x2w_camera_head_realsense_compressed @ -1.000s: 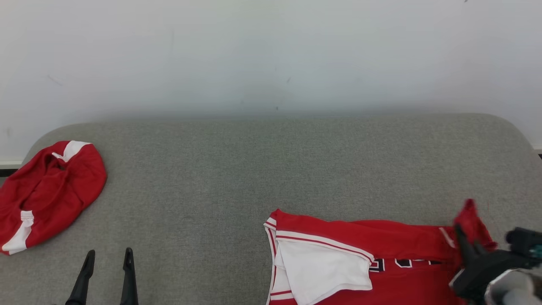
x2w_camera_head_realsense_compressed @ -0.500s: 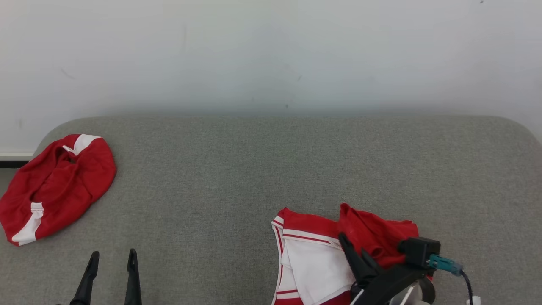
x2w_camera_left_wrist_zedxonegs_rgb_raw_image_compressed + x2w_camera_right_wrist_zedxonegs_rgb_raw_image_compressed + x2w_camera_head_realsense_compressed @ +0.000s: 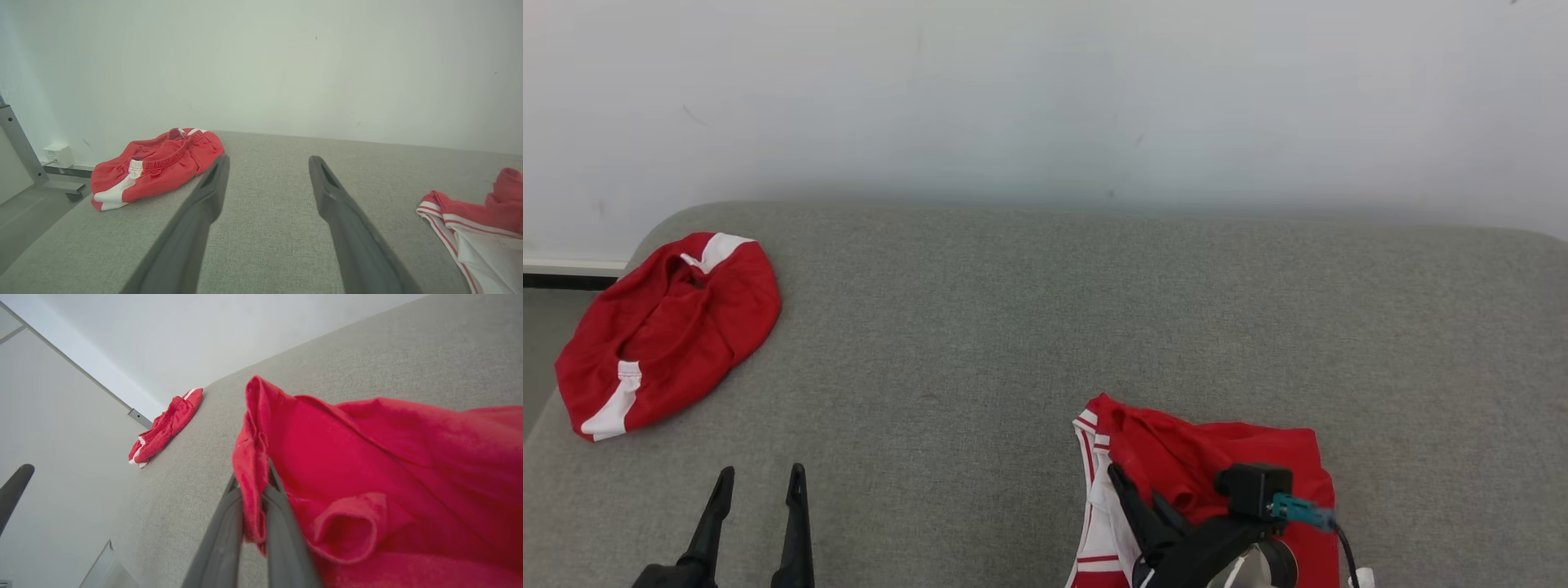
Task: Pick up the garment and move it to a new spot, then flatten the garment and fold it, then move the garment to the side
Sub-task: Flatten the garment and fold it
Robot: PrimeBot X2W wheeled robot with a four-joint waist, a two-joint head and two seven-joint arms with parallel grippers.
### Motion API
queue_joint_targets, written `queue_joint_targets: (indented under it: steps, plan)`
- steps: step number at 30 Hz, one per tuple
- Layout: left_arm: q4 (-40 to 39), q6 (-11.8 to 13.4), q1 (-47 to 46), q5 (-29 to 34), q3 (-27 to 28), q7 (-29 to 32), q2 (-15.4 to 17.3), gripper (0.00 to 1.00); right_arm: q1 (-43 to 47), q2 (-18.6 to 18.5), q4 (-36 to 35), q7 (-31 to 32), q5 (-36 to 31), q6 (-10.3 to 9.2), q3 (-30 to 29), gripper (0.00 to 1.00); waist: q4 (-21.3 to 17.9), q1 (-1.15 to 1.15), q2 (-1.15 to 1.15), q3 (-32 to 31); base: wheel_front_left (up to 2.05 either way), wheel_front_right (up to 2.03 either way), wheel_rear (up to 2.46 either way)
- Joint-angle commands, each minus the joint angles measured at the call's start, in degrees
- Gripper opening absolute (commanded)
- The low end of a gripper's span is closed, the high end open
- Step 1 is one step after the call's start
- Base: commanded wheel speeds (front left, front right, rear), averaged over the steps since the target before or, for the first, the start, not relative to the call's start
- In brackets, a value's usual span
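The garment (image 3: 1217,445), a red jersey with white trim, lies on the grey padded surface (image 3: 1013,327) at the lower right of the head view. Its right part is doubled over to the left. My right gripper (image 3: 1134,490) is shut on a red edge of the garment (image 3: 388,457), and the cloth bunches between the fingers (image 3: 282,522) in the right wrist view. Far to the left, near the front edge, my left gripper (image 3: 761,482) stands open and holds nothing. The left wrist view has the garment (image 3: 470,220) at its right, away from the left gripper (image 3: 267,161).
A second red piece with white stripes (image 3: 670,327) lies crumpled at the surface's far left corner (image 3: 159,163). A white wall (image 3: 1045,98) rises behind. A metal frame leg (image 3: 16,147) and a small white box (image 3: 59,154) stand beyond the left edge.
My right gripper has carried the garment's right edge leftward over the rest, so the garment now lies narrower and doubled. The head camera has shifted. The left gripper stays open and still.
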Motion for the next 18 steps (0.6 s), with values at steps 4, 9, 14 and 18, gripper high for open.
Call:
queue_joint_targets:
  steps: [4,9,14,18]
  plan:
    - [0.6,-0.1,-1.0,-0.3,0.0,0.0,-0.1,1.0,-1.2,0.2,1.2,-2.1,0.0,-0.1,1.4,1.0,0.2,0.0,0.0,0.2,0.0,0.0,0.0]
    - [0.7,0.0,-0.3,-0.4,0.5,0.0,-0.1,1.0,-2.3,-0.3,-2.0,-5.2,-1.4,-0.1,2.0,1.0,-1.1,0.0,0.0,-0.3,0.0,0.0,0.0]
    - [0.3,0.1,0.3,-0.3,1.0,0.0,-0.1,1.0,-1.2,-4.2,-8.1,-6.9,-3.9,-0.1,-2.5,1.0,-2.7,0.0,0.0,-1.0,0.0,0.0,0.0]
    - [-0.2,0.1,0.7,-0.3,1.3,0.0,-0.1,1.0,1.8,-6.9,-12.7,-7.2,-7.0,-0.1,-9.1,1.0,-4.0,0.0,0.0,-1.4,0.0,0.0,0.0]
